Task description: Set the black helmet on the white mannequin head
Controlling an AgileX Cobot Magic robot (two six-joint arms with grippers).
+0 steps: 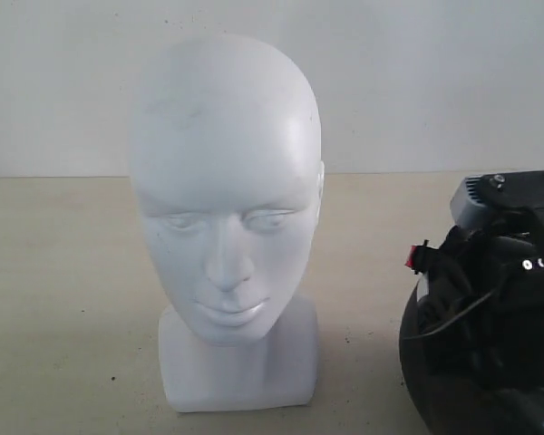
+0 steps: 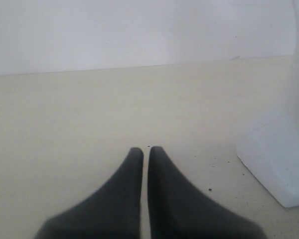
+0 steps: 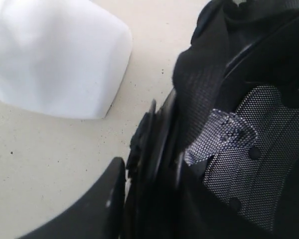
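Right gripper (image 3: 157,167) clamped on black helmet (image 3: 239,149) rim, beside white mannequin head (image 1: 225,181). Left gripper (image 2: 145,152) nearly closed, empty, over table (image 2: 65,124).

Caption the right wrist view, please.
Right fingers grip the black helmet by its rim, mesh lining showing, beside the white mannequin head.

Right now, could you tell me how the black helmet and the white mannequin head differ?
The white mannequin head is glossy white; the black helmet is black. The head stands upright alone; the helmet lies beside it under the right arm. Both rest on the table.
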